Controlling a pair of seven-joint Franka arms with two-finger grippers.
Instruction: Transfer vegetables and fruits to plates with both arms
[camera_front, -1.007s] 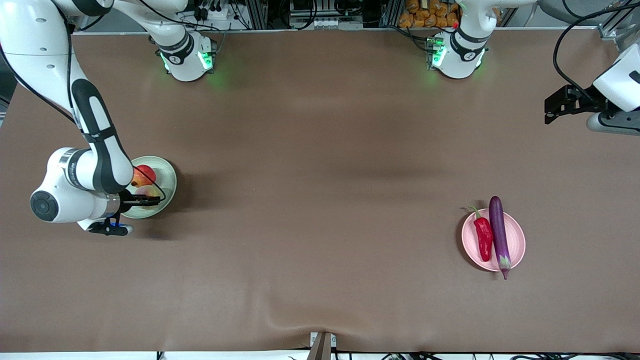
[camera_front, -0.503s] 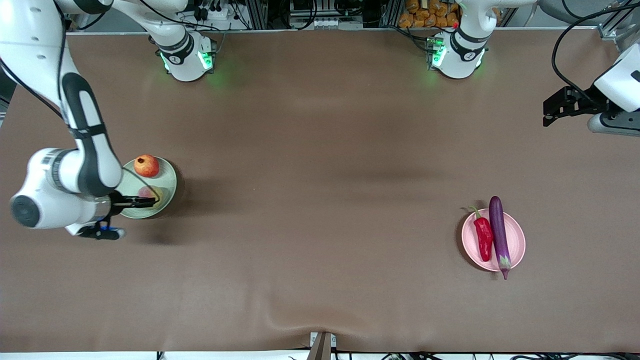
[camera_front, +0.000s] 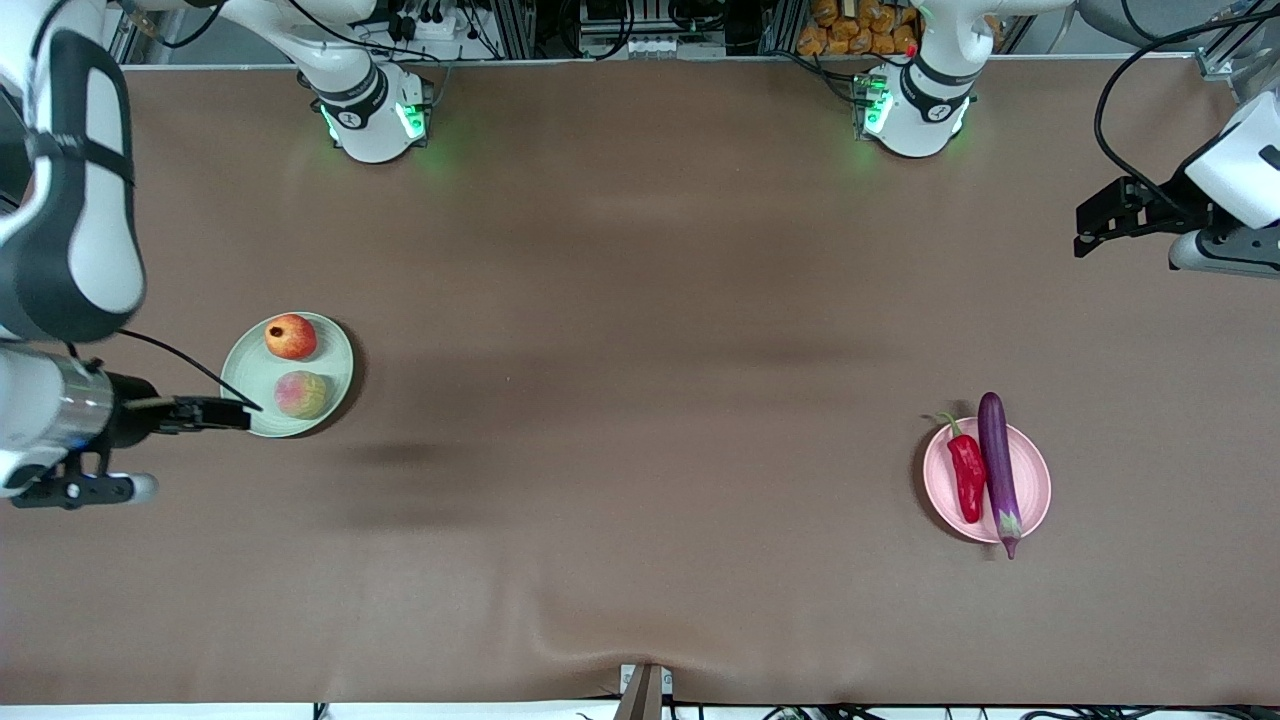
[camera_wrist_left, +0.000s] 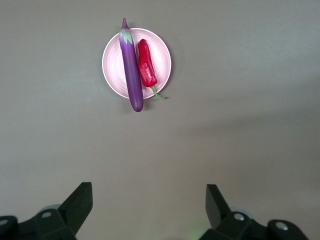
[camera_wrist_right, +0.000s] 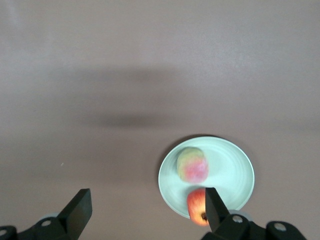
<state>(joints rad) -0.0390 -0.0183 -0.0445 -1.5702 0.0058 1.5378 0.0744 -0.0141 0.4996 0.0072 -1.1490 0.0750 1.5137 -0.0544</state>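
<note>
Two plates, both loaded. From the front camera, the green plate (camera_front: 288, 375) at my right arm's end carries the pomegranate (camera_front: 291, 336) with the peach (camera_front: 300, 394) nearer the camera. The pink plate (camera_front: 987, 481) at my left arm's end holds the chili (camera_front: 966, 474) and eggplant (camera_front: 998, 466) side by side, the eggplant overhanging the rim at both ends. My right gripper (camera_front: 205, 413) hangs over the green plate's edge; my left gripper (camera_front: 1100, 220) waits high over bare table.

Left wrist view: my left gripper's fingers (camera_wrist_left: 80, 202) are spread wide, nothing between them, the pink plate well below.

Right wrist view: my right gripper's fingers (camera_wrist_right: 79, 206) are spread just as wide and empty. Everything looks delivered, I'd say.
</note>
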